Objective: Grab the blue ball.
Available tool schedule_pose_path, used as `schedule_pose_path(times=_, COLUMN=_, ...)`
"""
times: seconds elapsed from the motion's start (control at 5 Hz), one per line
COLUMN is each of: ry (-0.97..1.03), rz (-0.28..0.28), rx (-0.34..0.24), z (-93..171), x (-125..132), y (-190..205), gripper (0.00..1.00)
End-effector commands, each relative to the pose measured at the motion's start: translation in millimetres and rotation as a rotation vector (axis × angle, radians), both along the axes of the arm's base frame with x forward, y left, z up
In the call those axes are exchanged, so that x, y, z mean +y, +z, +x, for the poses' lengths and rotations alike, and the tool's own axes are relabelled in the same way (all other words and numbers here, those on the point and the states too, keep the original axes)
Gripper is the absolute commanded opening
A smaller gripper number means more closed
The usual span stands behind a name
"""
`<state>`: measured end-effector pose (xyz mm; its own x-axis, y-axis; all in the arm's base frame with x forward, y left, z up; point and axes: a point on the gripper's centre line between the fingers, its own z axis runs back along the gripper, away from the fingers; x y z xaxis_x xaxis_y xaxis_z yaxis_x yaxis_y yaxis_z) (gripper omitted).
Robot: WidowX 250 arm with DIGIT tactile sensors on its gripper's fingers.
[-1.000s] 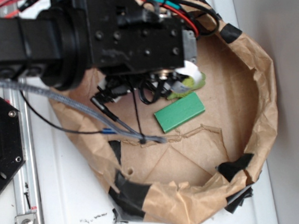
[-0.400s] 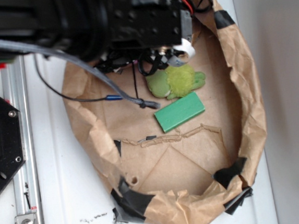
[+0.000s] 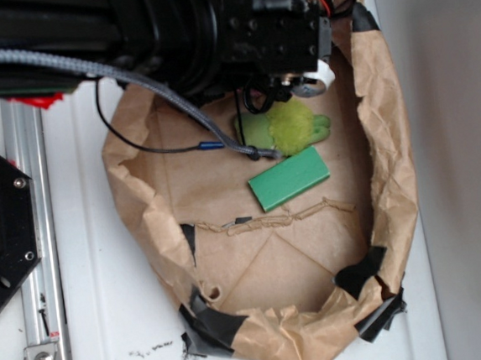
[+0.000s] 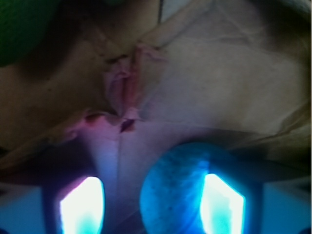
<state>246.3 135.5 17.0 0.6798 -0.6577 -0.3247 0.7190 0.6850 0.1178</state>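
The blue ball (image 4: 175, 190) shows only in the wrist view. It is a round teal-blue ball that lies between my fingertips, against the right fingertip (image 4: 222, 202), with a gap to the left one. My gripper (image 4: 152, 204) is open around it. In the exterior view the arm covers the ball, and the gripper (image 3: 306, 81) sits low at the far side of the brown paper nest (image 3: 396, 175), just beyond the plush toy.
A fuzzy yellow-green plush toy (image 3: 291, 127) lies right beside the gripper, with a green block (image 3: 289, 178) in front of it. The crumpled paper walls with black tape patches (image 3: 362, 270) ring the floor. A metal rail (image 3: 36, 248) runs along the left.
The arm has moved toward the far side of the nest and to the right, uncovering the plush toy. The green block has not moved.
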Motion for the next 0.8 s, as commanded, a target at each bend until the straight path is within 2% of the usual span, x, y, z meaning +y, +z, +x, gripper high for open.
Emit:
schedule_pose_path(times=0.0, ry=0.041, rz=-0.155, rx=-0.099, z=-7.0, x=-35.0, y=56.7, gripper=0.0)
schedule_pose_path(times=0.2, ry=0.11, rz=-0.167, rx=-0.096, z=-1.7, x=-79.0, y=107.1, gripper=0.0)
schedule_pose_path(times=0.4, ry=0.154, rz=-0.214, rx=-0.072, z=-0.2, x=-100.3, y=130.0, gripper=0.0)
schedule_pose_path(times=0.6, ry=0.341, rz=-0.18, rx=-0.089, z=-0.7, x=-104.3, y=133.7, gripper=0.0)
